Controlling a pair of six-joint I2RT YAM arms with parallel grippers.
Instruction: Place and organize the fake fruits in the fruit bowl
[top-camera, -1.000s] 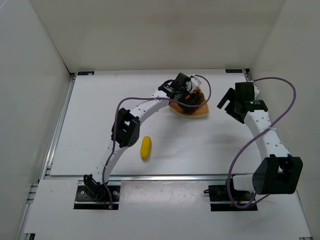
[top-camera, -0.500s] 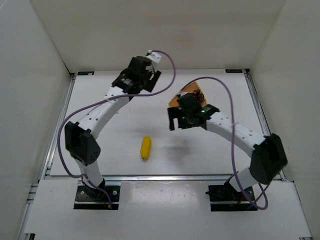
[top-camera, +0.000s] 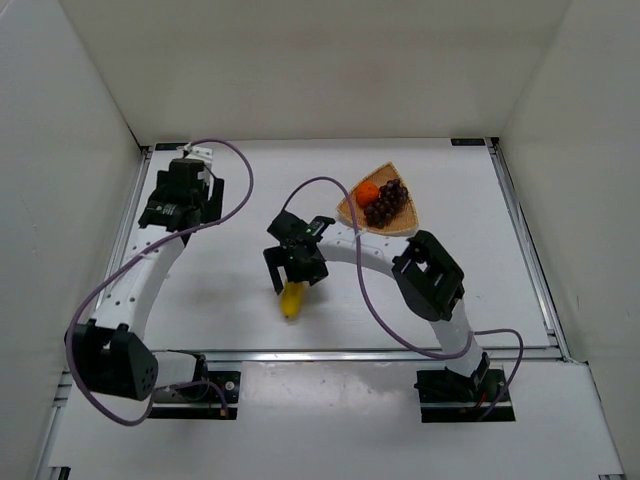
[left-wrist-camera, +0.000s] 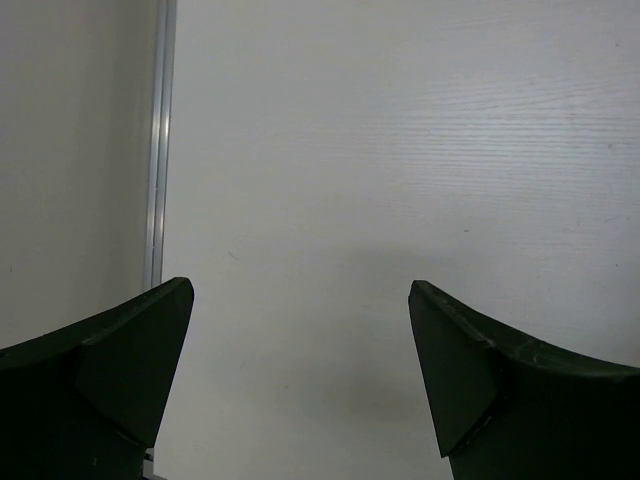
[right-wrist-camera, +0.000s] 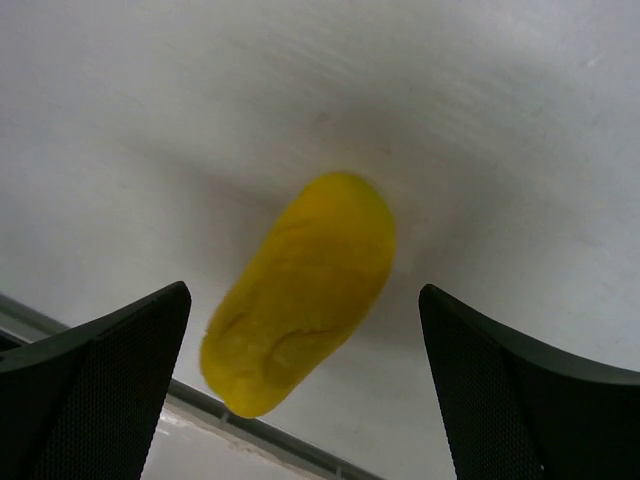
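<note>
Yellow fruit (right-wrist-camera: 298, 300) on table (right-wrist-camera: 480, 120), centred just beneath right gripper (right-wrist-camera: 303, 293)

Bright, even light throughout — only soft shadows on the table (top-camera: 230, 300), wrist views slightly soft-focused.

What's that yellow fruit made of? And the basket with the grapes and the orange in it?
Yellow elongated fruit: probably plastic. Its skin looks smooth and waxy, with a soft sheen and shallow moulded creases.
Wicker basket: seems woven from tan cane or straw, with a dull finish. The weave is too small to see clearly from above.
</note>
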